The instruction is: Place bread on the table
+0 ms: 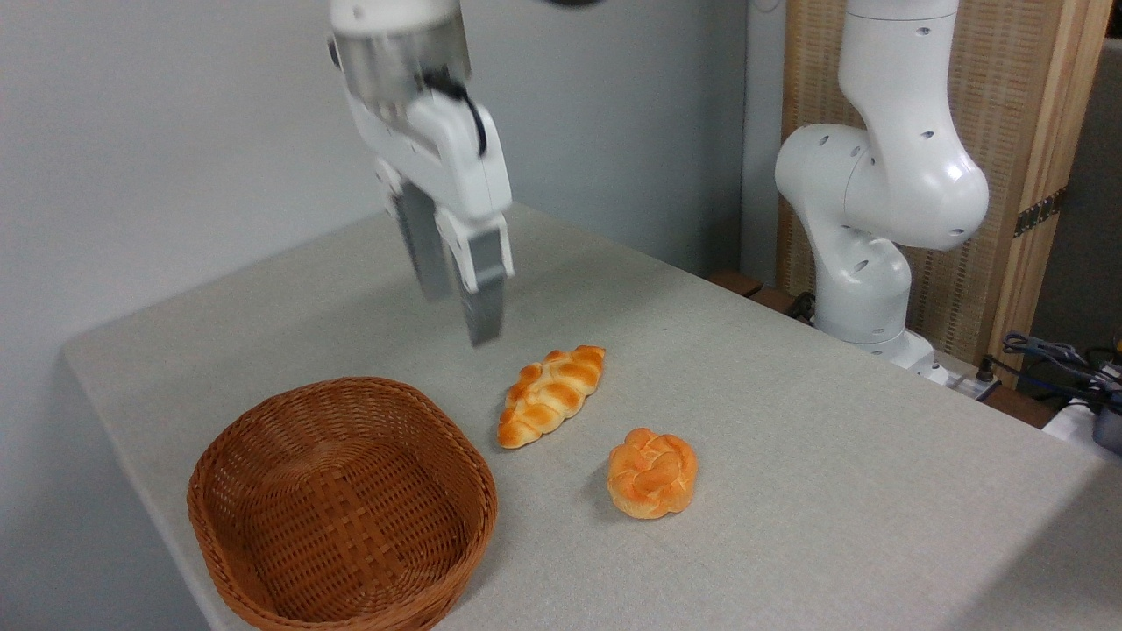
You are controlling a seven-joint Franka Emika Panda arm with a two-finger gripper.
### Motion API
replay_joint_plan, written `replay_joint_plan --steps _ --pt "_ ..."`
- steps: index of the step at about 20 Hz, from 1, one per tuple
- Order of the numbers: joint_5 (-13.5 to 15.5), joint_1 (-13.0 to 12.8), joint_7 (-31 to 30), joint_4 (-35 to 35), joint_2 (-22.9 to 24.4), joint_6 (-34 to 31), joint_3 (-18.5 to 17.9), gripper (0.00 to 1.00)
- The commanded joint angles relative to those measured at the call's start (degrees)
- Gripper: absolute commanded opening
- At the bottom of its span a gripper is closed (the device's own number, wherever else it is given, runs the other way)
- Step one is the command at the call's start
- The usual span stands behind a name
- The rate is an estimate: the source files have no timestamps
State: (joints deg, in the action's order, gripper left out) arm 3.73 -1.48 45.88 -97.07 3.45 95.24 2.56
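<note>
The bread (pixel 652 471), a small round knotted bun with a golden-orange top, rests on the grey-beige table (pixel 789 394), right of centre and near the front. My gripper (pixel 458 314) hangs in the air up and to the left of it, well clear of the tabletop. Its two grey fingers (pixel 484 294) point down with a wide gap between them and hold nothing, so the gripper is open.
A longer braided loaf (pixel 550 394) lies on the table just left of and behind the bun. An empty brown wicker basket (pixel 342 504) stands at the front left. The arm's white base (pixel 863 254) rises at the back right, with cables (pixel 1052 359) beside it.
</note>
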Motion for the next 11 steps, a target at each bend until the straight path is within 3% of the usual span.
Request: replay_joint_plan --steps 1,6,11 --pt "1.9 0.0 -5.8 4.7 -0.8 -0.7 0.2 1.00" --pt "1.6 0.0 -7.3 7.5 -1.0 -5.0 0.2 1.00" --pt "1.1 0.0 -6.5 7.3 -2.0 -5.2 -0.3 1.00"
